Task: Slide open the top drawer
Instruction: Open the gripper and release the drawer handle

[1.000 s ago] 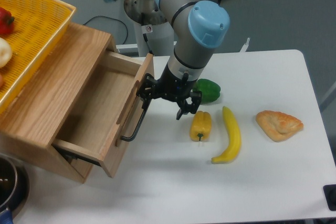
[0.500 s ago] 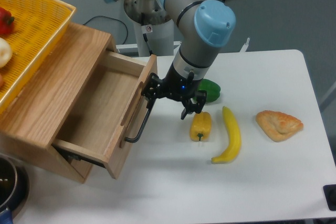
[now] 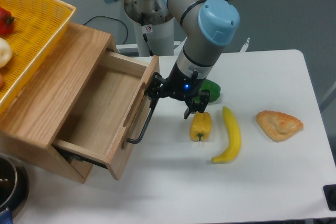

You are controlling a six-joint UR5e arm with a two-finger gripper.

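One pull under way: top drawer of light oak drawn well out of its cabinet at the table's left, inside bare and smooth. Gripper at the upper end of the long black bar handle; one finger apparently hooked behind it, jaws wide open. Next, probably a short further draw along the same line, then release. Just beside: glossy yellow pepper, curved banana.
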